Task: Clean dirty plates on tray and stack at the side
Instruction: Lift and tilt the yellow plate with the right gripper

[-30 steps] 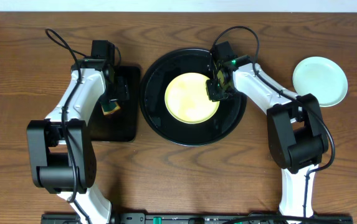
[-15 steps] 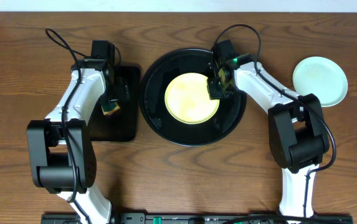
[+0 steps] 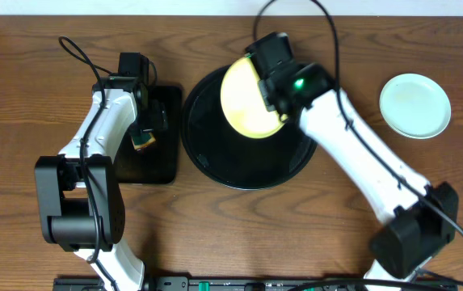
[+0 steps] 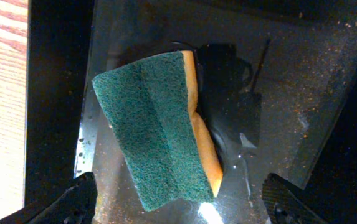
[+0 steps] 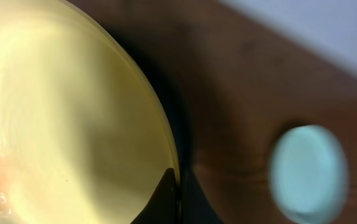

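Observation:
My right gripper (image 3: 271, 103) is shut on the rim of the pale yellow plate (image 3: 243, 97) and holds it lifted and tilted over the back of the round black tray (image 3: 215, 153). In the right wrist view the fingers (image 5: 177, 199) pinch the plate's edge, and the plate (image 5: 60, 124) shows a faint orange-brown smear at its lower left. A mint-blue plate (image 3: 414, 106) lies on the bare wood at the far right; it also shows in the right wrist view (image 5: 307, 172). My left gripper (image 4: 181, 202) is open over a green-and-yellow sponge (image 4: 153, 124).
The sponge lies on a wet rectangular black tray (image 3: 162, 166) left of the round tray, and my left arm (image 3: 106, 121) hangs over it. Brown wood-grain tabletop (image 3: 296, 226) runs along the front and around the mint-blue plate.
My right gripper has lifted the yellow plate off the middle of the round tray, up and toward the back, and tilted it. The left arm has not moved.

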### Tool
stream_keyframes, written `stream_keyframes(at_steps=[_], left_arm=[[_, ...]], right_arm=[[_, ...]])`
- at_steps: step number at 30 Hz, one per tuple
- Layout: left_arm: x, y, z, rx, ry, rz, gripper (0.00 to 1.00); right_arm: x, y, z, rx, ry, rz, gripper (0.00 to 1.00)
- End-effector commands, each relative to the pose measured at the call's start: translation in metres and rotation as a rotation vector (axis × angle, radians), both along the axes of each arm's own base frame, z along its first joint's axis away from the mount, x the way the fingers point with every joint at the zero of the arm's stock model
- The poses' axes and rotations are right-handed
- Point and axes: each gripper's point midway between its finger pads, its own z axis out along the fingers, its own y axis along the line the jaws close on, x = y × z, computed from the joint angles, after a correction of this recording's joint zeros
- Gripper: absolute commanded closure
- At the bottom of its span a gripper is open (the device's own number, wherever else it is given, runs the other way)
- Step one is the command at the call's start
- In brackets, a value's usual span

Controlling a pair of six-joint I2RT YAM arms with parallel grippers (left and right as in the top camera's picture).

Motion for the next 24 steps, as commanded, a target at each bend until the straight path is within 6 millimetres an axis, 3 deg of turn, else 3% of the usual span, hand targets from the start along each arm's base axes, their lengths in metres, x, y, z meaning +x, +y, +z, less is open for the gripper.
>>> stream_keyframes(at_steps=[1, 9, 14, 24], left_arm=[[-0.003, 0.002, 0.001, 0.011, 0.003, 0.007, 0.15], [-0.003, 0.002, 0.001, 0.011, 0.003, 0.007, 0.15], [-0.003, 0.002, 0.001, 0.011, 0.003, 0.007, 0.15], [-0.003, 0.002, 0.001, 0.011, 0.003, 0.007, 0.15]], right_arm=[[-0.006, -0.011, 0.034, -0.313, -0.209, -0.096, 0.99], [-0.042, 0.016, 0.094, -0.597, -0.568, -0.213, 0.99], [-0.052, 0.030, 0.096, -0.571, -0.611, -0.201, 0.99], [-0.046, 0.028, 0.088, -0.519, -0.584, -0.203, 0.99]])
